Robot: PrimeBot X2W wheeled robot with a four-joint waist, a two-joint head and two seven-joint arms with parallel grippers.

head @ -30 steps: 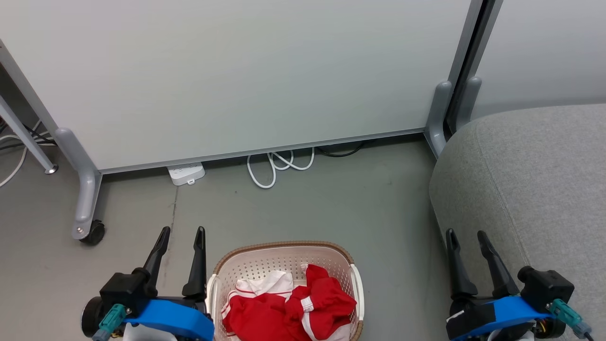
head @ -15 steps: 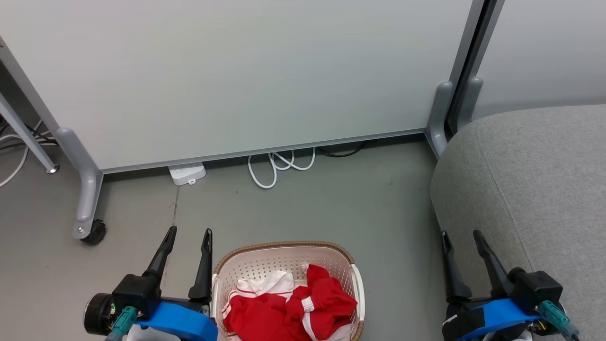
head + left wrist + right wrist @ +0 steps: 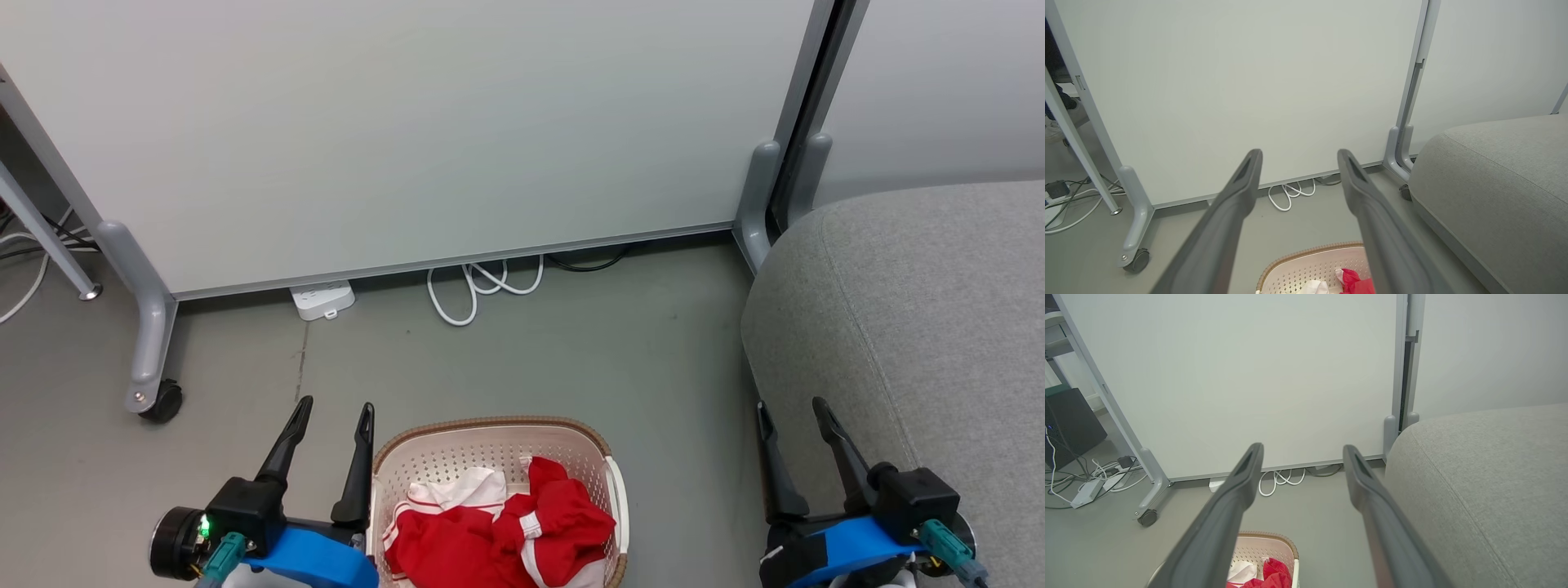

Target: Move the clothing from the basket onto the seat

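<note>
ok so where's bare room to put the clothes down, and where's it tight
The seat is bare across its grey top, right of the basket. The floor between basket and white cable is free. Tight: left gripper beside the basket's rim.

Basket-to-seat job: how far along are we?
Done: nothing yet. The red clothing lies heaped in the basket, and the visible part of the grey seat carries none. In hand: nothing. The left gripper hangs open beside the basket's left rim, the right gripper open by the seat's edge, both empty. Left: grasp the clothing, lift it out, lay it on the seat.
</note>
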